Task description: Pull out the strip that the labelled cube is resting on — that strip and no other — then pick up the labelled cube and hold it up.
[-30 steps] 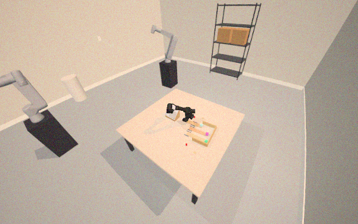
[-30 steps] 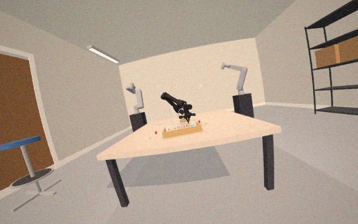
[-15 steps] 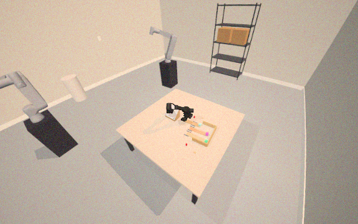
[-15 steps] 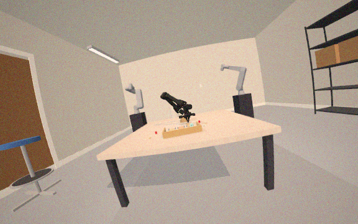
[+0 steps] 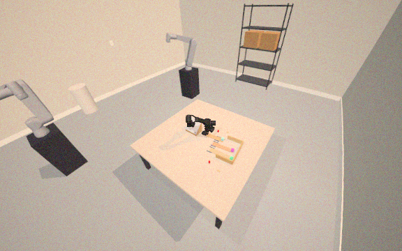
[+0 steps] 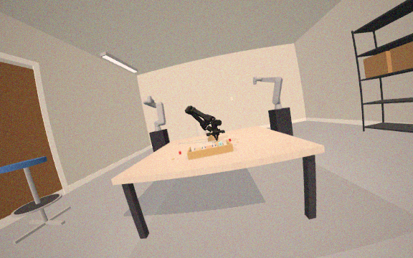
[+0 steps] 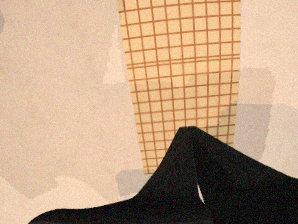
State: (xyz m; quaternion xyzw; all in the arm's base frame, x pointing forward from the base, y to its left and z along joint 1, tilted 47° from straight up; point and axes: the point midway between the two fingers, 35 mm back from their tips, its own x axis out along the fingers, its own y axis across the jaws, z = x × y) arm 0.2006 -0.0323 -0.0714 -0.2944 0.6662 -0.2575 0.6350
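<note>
My gripper (image 5: 205,133) (image 6: 216,140) (image 7: 186,133) is shut, with nothing seen between its fingers. Its fingertips are over the near part of a strip with a brown grid (image 5: 214,137) (image 7: 182,45), touching it or just above. A cyan cube (image 5: 222,139) (image 6: 220,143) is at that strip's far end, by the open-sided wooden tray (image 5: 239,151) (image 6: 210,153). A second strip (image 5: 222,147) has a magenta cube (image 5: 232,150) at its far end. A third strip (image 5: 218,153) has a green cube (image 5: 231,158). No label can be made out on any cube.
Short dark guide bars stand beside the strips near the tray's open side. One small red piece (image 5: 218,131) (image 6: 229,140) lies near the gripper and another red piece (image 5: 209,162) (image 6: 180,153) lies beyond the third strip. The arm's base is behind the gripper on the table (image 5: 173,153) (image 6: 271,147).
</note>
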